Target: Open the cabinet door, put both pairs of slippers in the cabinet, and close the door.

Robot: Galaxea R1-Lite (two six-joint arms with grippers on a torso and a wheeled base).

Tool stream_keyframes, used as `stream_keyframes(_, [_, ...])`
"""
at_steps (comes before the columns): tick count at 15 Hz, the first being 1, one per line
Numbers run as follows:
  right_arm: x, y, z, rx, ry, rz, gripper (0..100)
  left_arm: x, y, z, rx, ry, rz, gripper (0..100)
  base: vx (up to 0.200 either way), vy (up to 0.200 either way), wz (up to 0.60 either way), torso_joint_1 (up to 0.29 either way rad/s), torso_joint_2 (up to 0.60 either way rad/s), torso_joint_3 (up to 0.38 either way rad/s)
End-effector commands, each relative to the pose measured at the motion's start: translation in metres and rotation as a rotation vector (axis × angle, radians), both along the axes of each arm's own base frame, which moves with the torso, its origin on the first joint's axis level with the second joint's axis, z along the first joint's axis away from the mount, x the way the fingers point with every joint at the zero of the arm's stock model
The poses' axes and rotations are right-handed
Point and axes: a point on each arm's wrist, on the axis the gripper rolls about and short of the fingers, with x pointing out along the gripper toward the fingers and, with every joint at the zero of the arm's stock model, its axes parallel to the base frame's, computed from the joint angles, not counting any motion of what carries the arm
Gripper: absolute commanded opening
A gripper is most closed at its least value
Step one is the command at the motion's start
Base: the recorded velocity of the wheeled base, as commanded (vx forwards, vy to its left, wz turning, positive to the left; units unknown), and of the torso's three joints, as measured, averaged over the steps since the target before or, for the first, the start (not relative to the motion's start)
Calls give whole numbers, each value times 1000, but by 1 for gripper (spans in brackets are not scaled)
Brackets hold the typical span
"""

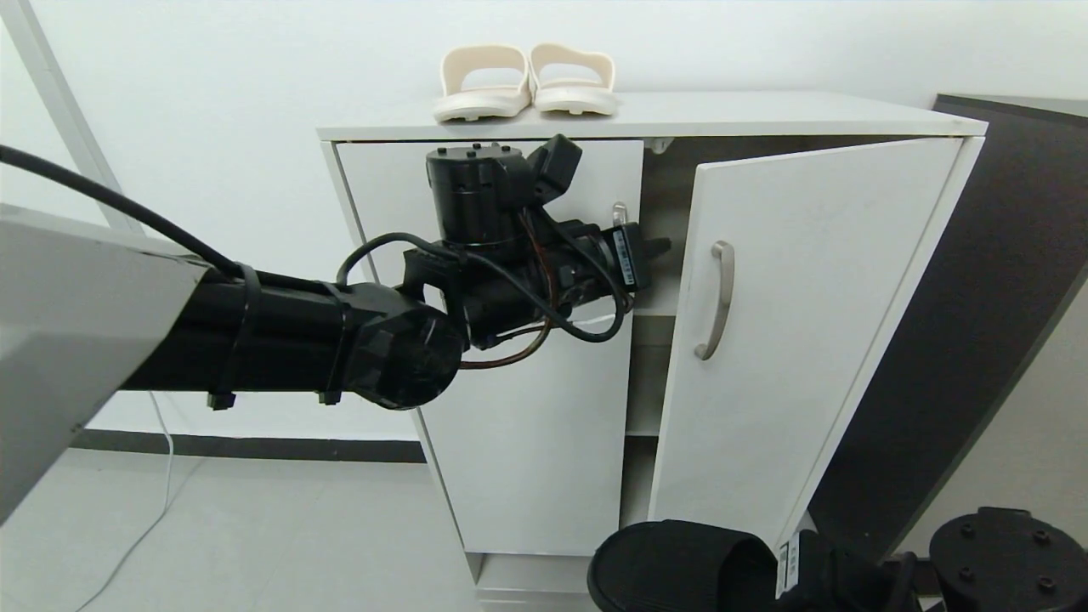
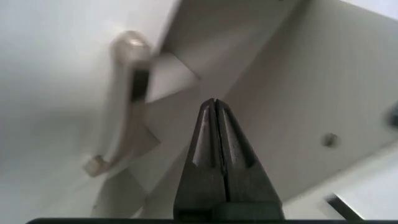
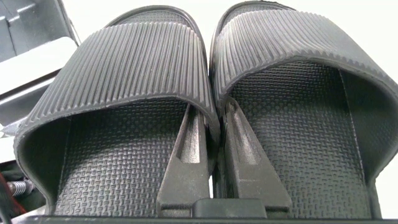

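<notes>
**Black pair in hand, low before a half-open cabinet**

The right gripper (image 3: 213, 115) has its jaws clamped on the two touching inner straps of the black slippers (image 3: 143, 81), one jaw inside each shoe. The pair's long axis runs straight out from the wrist, in line with the jaws. In the head view the black slippers (image 1: 671, 561) hang low, in front of the cabinet (image 1: 765, 115) and below the foot of the right door (image 1: 807, 323).

That door stands ajar and swung outward, its handle (image 1: 721, 297) facing the robot. The dark opening (image 1: 659, 357) between it and the left door (image 1: 527, 442) is narrow. The shelves inside lie up and forward from the held pair.

The left gripper (image 1: 661, 247) sits at this gap, just beside the left door's handle (image 2: 121, 106), jaws pressed together on nothing. This arm is the nearer one to the doors. The opening probably needs widening before the pair can go in.

The beige slippers (image 1: 527, 81) rest side by side on the cabinet's top.
</notes>
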Motion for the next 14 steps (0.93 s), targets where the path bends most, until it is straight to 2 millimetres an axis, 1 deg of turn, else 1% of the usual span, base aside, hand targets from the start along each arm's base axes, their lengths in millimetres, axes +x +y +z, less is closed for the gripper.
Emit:
stream_keyframes(1, [0,0,-1,-5,4,0,0,7,-5,-7,3,10,25,0,0,0,0,0,0,0])
stream_keyframes(2, [0,1,-2,-6,5,2,0,8,-5,-8,0,13,31,0,0,0,0,0,0,0])
stream_keyframes(3, [0,1,-2,-7,6,3,0,7,-6,-7,-8,20,28,0,-200,0,0,2,2,7])
stream_keyframes(4, [-1,1,-2,-6,5,8,0,-3,-13,-4,-47,64,2,0,-200,0,0,2,2,7])
stream_keyframes(5, [-3,1,-1,-4,3,14,0,-11,-16,-3,-54,61,-9,0,-200,0,0,2,2,7])
stream_keyframes(9, [-6,0,-3,-11,9,26,0,-53,-50,-16,-71,15,-123,0,-200,0,0,-1,2,2])
stream_keyframes(10, [-6,0,-3,-10,8,26,0,-58,-54,-16,-82,4,-139,0,0,0,0,0,0,0])
stream_keyframes(14, [-6,0,-3,-10,8,26,0,-57,-51,-12,-92,-6,-132,0,0,0,0,0,0,0])
